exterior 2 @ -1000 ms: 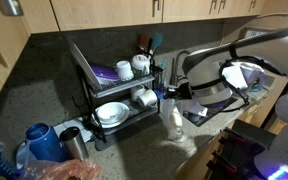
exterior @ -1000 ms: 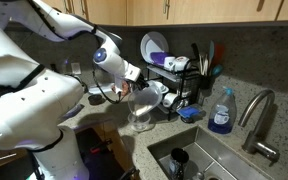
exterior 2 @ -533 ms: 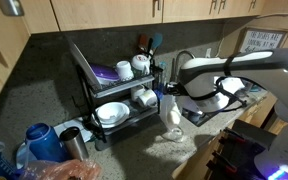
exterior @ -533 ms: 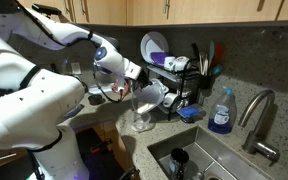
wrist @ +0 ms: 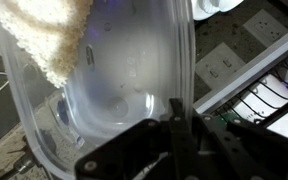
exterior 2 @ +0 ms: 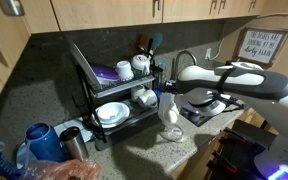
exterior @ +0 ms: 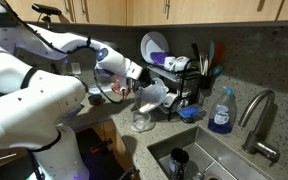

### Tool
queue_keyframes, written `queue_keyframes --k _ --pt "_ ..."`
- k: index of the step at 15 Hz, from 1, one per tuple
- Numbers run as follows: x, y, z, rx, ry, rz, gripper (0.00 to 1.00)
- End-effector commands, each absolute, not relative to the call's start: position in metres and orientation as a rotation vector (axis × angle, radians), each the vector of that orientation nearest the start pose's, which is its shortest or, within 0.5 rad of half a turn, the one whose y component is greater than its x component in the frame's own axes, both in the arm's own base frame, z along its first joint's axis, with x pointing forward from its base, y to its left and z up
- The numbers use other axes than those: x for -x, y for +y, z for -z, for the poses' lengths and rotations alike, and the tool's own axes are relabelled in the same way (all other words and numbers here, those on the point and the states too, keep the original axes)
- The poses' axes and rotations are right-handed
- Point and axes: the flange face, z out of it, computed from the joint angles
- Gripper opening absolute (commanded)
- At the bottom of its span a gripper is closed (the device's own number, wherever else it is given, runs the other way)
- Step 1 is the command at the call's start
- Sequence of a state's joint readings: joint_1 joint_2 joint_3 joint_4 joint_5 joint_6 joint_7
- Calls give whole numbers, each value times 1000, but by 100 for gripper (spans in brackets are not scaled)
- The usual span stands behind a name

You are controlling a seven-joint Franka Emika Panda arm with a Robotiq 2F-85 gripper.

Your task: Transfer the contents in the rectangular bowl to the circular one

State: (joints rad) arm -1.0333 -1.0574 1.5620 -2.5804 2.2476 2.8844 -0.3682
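The tool [wrist: 174, 122] is closed tight on the rim of the rectangular bowl [wrist: 124, 80] and holds it tilted in the air. Pale crumbly contents [wrist: 44, 40] lie in 1 corner of it. In an exterior view it hangs just above the circular one [exterior: 141, 123], which stands on the counter [exterior: 174, 133] near the dish rack [exterior: 179, 78].
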Motion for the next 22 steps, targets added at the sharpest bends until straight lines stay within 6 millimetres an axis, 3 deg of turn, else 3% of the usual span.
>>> queue_keyframes --k 1,7,8,19,22 --pt "-393 109 -331 2273 1097 1389 1" --pt "-394 105 -328 2302 1144 1387 1" --pt "-392 111 -328 2303 1124 1394 5" --pt "-392 109 -327 2308 1132 1392 5" --pt "-392 111 -328 2298 1132 1405 1"
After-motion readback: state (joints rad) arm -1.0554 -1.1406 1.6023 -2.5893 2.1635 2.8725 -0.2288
